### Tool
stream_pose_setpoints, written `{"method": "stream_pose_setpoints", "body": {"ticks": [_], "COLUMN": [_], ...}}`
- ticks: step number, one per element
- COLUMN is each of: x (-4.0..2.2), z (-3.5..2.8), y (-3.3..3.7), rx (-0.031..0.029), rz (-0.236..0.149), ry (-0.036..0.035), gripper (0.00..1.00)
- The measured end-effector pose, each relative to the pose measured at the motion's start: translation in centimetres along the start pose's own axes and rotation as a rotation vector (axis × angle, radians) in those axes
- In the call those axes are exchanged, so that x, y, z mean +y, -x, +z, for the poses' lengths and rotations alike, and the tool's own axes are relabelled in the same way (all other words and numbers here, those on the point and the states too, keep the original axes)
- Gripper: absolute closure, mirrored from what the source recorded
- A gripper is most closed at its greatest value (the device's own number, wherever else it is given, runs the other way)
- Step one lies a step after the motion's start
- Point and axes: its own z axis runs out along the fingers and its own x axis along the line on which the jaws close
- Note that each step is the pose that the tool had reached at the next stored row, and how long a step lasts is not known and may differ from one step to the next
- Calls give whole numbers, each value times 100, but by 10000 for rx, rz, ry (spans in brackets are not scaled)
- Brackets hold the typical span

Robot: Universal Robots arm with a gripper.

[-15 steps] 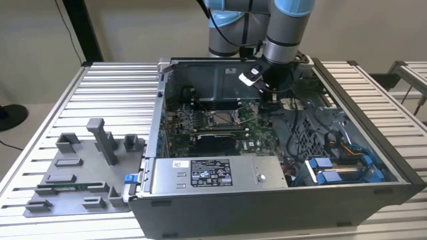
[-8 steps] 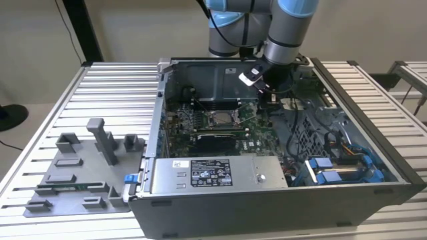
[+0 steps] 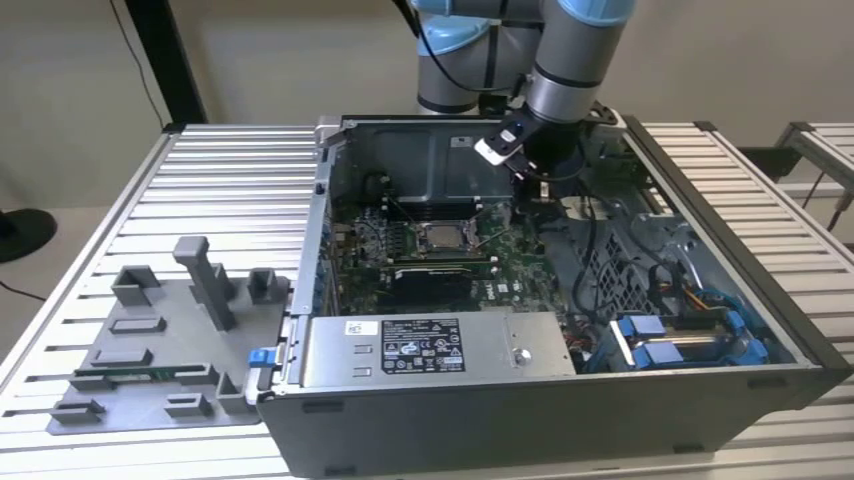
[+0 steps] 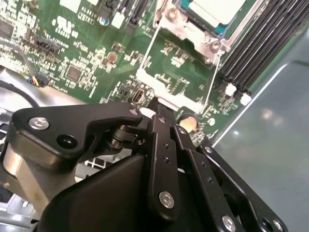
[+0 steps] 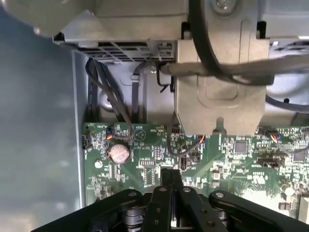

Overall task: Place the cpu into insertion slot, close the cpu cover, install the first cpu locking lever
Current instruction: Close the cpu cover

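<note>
The cpu [image 3: 441, 237], a silvery square chip, lies in the insertion slot on the green board [image 3: 360, 255] inside the open case. The cpu cover [image 4: 189, 32], a silvery metal frame, lies flat around the cpu [image 4: 212, 8]. Two thin wire levers [image 4: 148, 48] run from the socket toward my gripper. The gripper [image 3: 534, 198] hangs low over the board on the exterior view's right of the socket. Its black fingers [image 4: 159, 118] are pressed together, their tips beside a silvery tab [image 4: 166, 100] at the levers' end. Both wrist views show the gripper [image 5: 171, 174] shut, with nothing visible between the fingers.
A grey power supply box [image 3: 427, 345] fills the case's near side. Blue parts and cables [image 3: 667, 340] sit at the exterior view's right. A grey fixture plate [image 3: 160, 350] lies on the table at the left. Black memory slots [image 4: 260, 43], a coin battery [image 5: 118, 153] and a metal bracket [image 5: 219, 96] surround the gripper.
</note>
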Motion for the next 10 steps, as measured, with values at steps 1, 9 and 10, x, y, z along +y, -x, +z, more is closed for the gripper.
{"method": "stream_pose_setpoints", "body": {"ticks": [1, 9, 10], "x": [-18, -229, -258], "z": [-6, -17, -16], "y": [0, 3, 3], "rx": [-1, 10, 10], "rz": [1, 1, -1], "ry": [-11, -25, -20], "gripper": [100, 100, 100]}}
